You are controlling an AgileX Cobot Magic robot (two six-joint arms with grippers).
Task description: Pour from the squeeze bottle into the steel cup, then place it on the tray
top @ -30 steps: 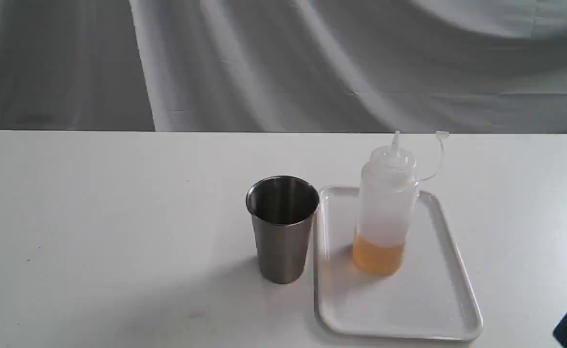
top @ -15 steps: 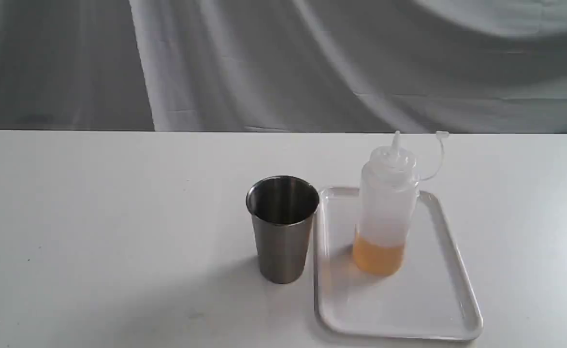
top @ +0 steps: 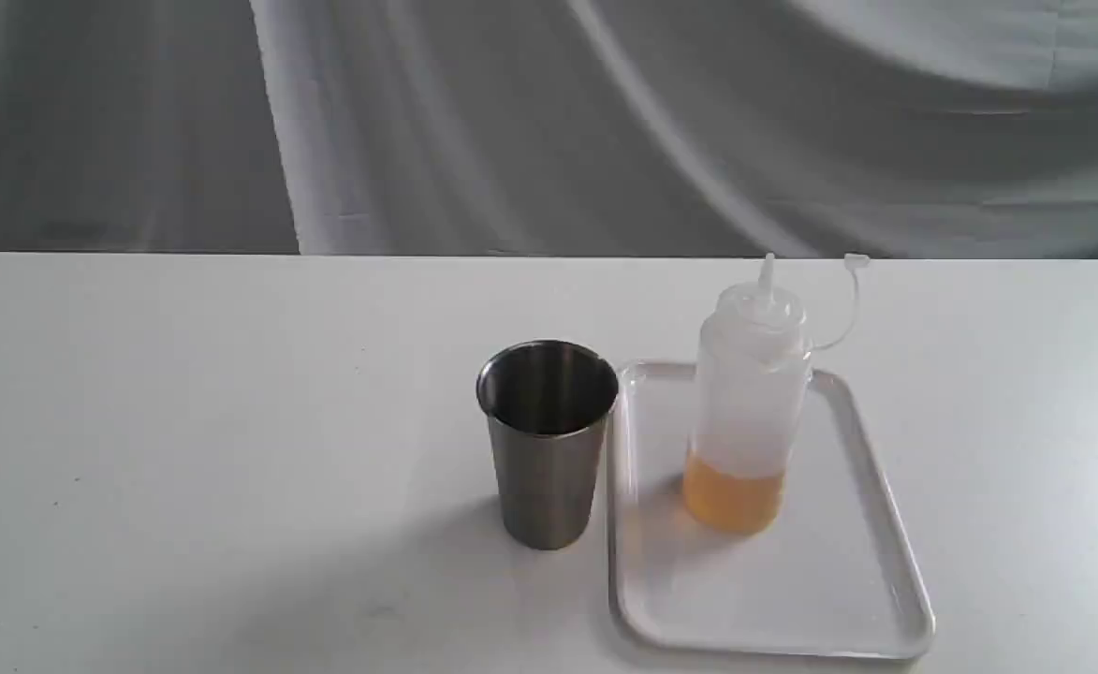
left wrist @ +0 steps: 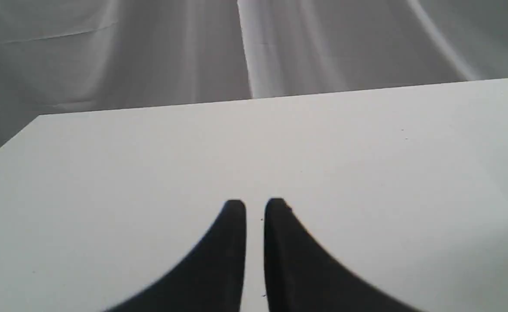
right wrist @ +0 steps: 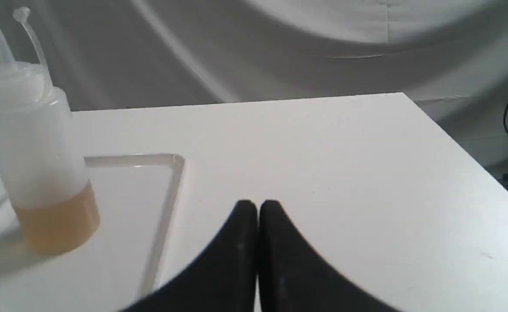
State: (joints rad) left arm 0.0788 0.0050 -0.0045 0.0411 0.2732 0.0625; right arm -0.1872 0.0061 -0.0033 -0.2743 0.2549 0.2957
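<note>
Right jaws (right wrist: 258, 203) closed and empty, squeeze bottle (right wrist: 37, 143) well aside on tray (right wrist: 167, 190), left jaws (left wrist: 256, 203) nearly closed, empty

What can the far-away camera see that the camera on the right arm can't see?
Only the exterior view shows the steel cup, standing on the table just beside the tray, and the whole tray.
Only the right wrist view shows the right gripper, its black fingers nearly together with nothing between them, plus the table's far corner.
Both show the squeeze bottle standing upright on the tray with amber liquid at its bottom, the white table, and the grey cloth behind.
</note>
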